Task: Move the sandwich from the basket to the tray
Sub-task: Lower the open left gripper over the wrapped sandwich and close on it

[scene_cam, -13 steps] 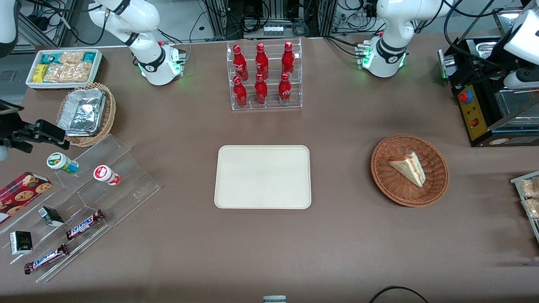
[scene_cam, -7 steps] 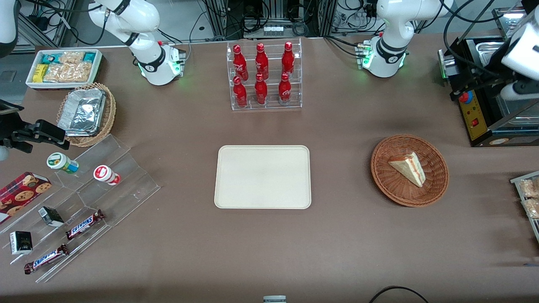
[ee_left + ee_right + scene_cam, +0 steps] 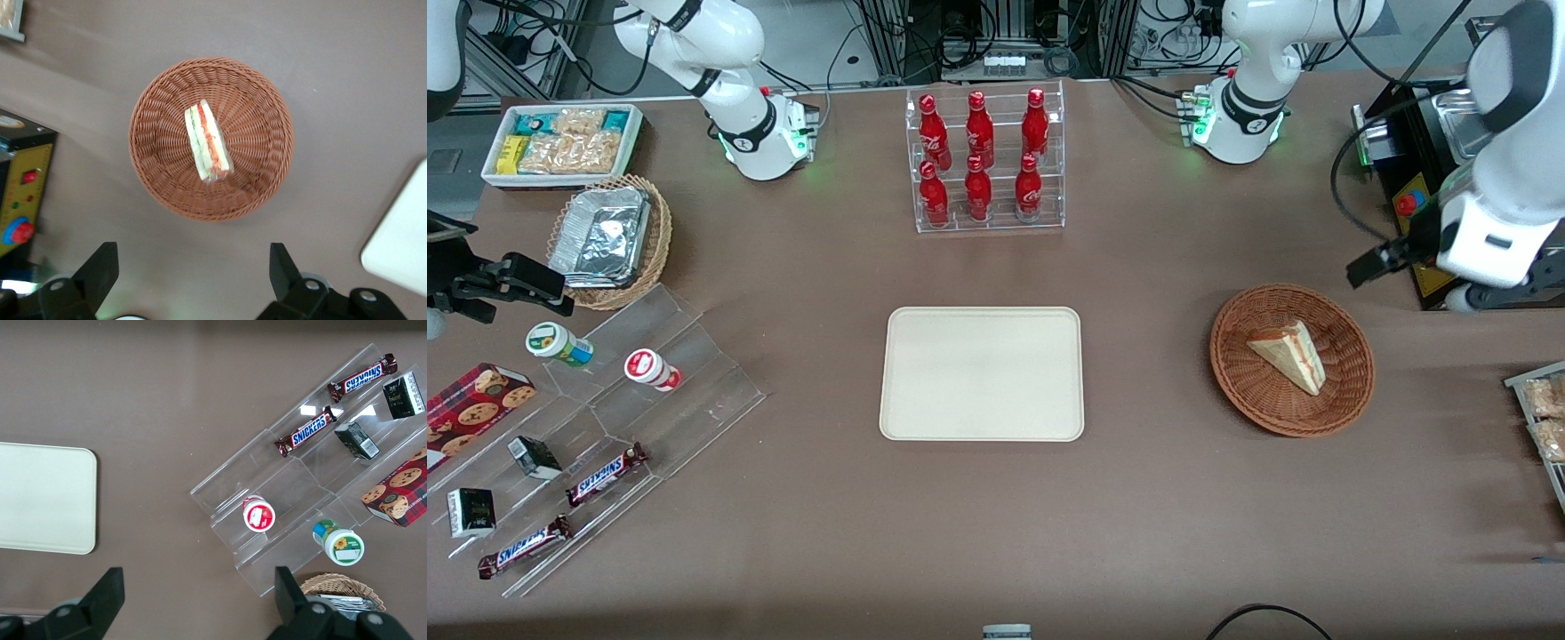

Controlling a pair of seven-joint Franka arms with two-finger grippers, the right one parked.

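Wicker basket holds sandwich, untouched; end effector hovers high, fingers spread, beside the basket rim toward working arm's end. Wedge's long axis runs roughly crosswise to the finger gap.

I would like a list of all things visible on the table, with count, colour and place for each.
sandwich: 1, white, in the basket
basket: 1, reddish-brown, toward the working arm's end
tray: 1, cream, table middle
bottles: 6, red, in a clear rack, farther from the camera than the tray
foil trays: silver, in a tan basket, toward the parked arm's end
Snickers bars: 2, brown, on clear steps
cookie box: 1, red, beside the steps
claw: 1, black, open, above the table near the basket
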